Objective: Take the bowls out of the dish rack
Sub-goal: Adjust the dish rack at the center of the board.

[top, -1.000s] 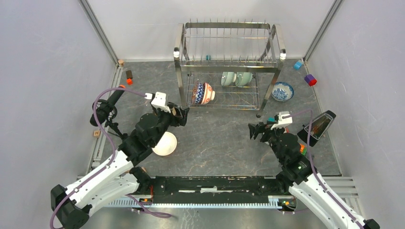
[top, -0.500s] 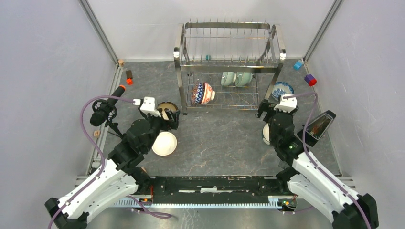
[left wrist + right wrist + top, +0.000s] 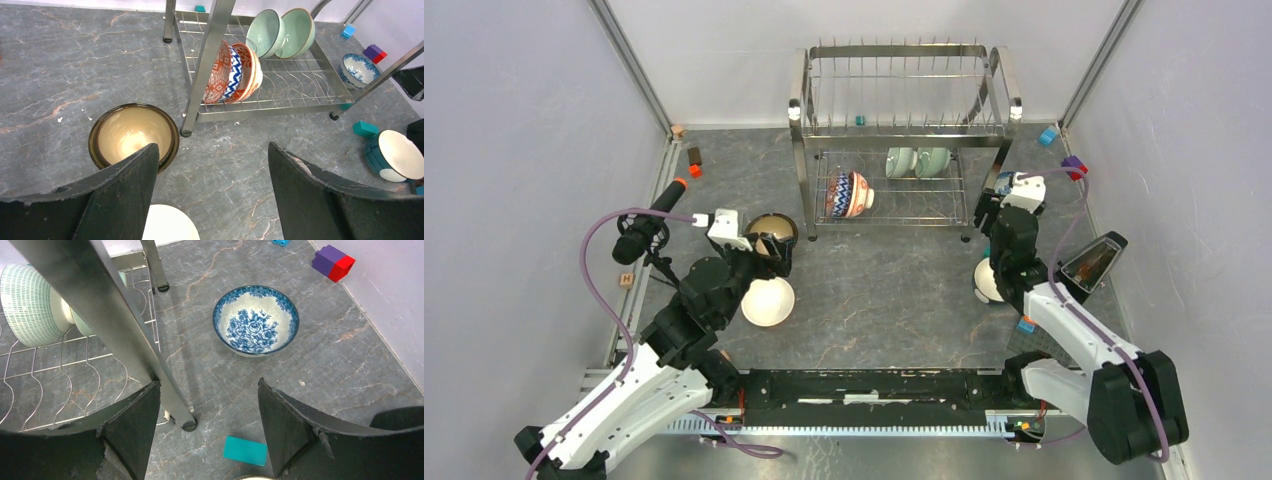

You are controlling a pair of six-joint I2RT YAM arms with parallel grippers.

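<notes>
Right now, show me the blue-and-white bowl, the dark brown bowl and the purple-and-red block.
blue-and-white bowl (image 3: 256, 322), right wrist view, on its flowered inside.
dark brown bowl (image 3: 131, 134), left wrist view, on its cream inside.
purple-and-red block (image 3: 332, 257), right wrist view, on its purple top.

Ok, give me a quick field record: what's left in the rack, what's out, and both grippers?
In dish rack, lower tier: two red-orange patterned bowls, two pale green bowls
On table: dark brown bowl, white bowl, blue-and-white bowl, teal bowl
Left gripper: open, empty, by dark brown bowl
Right gripper: open, empty, near blue-and-white bowl
</notes>
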